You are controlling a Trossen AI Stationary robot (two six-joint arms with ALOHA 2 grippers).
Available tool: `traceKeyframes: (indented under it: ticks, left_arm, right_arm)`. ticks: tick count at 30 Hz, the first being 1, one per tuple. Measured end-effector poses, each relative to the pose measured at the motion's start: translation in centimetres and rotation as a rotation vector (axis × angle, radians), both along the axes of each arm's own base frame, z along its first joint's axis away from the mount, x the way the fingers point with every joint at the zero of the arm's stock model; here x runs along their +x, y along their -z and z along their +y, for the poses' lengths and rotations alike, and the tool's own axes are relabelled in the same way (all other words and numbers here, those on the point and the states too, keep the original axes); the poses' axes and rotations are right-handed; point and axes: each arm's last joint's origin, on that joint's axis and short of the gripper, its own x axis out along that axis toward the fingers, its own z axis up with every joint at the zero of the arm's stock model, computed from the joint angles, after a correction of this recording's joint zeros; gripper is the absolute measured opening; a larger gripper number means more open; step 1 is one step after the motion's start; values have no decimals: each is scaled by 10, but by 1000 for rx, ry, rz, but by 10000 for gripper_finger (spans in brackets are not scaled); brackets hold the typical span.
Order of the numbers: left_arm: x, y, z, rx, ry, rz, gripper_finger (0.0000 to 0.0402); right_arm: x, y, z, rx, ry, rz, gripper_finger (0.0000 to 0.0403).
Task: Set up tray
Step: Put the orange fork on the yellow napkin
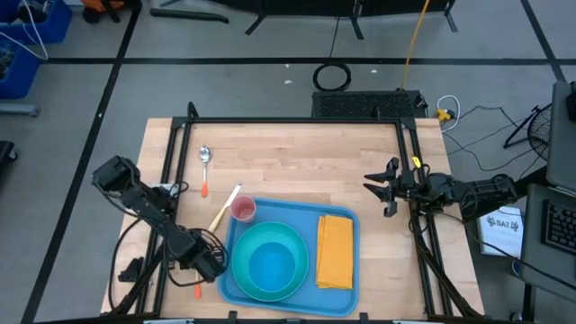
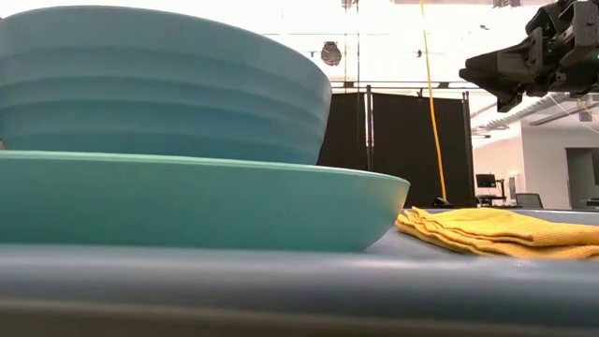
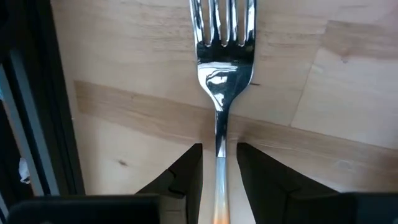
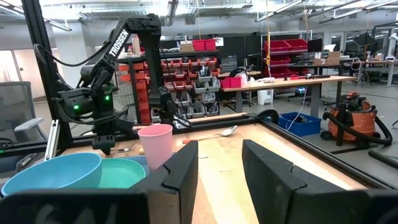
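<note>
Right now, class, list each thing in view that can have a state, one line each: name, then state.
Tray: flat on the table, loaded.
Plate: on the tray, under the bowl.
Bowl: upright, empty.
Napkin: folded, on the tray.
Pink cup: upright.
Fork: held by its handle.
Spoon: lying on the table.
Left gripper: shut on the fork.
Right gripper: open, empty.

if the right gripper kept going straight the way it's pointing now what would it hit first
Probably the pink cup. The right gripper hangs open above bare table, pointing toward the left arm's side. Its wrist view shows the cup nearly dead ahead, but it may pass above the cup; height is unclear.
</note>
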Motion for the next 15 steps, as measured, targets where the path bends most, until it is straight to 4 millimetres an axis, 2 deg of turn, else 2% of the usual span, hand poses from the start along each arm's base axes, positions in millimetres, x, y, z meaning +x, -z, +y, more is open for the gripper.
traceKeyframes:
  ticks: [4, 8, 15]
  left_arm:
    - [0, 0, -1, 24, 38, -39, 92]
    - [-2, 1, -3, 43, 86, -78, 20]
    - [-9, 0, -6, 103, 135, -98, 11]
  right_arm:
    - [0, 0, 0, 0, 0, 2, 116]
    - [0, 0, 0, 0, 0, 2, 116]
    - [0, 0, 0, 0, 0, 2, 116]
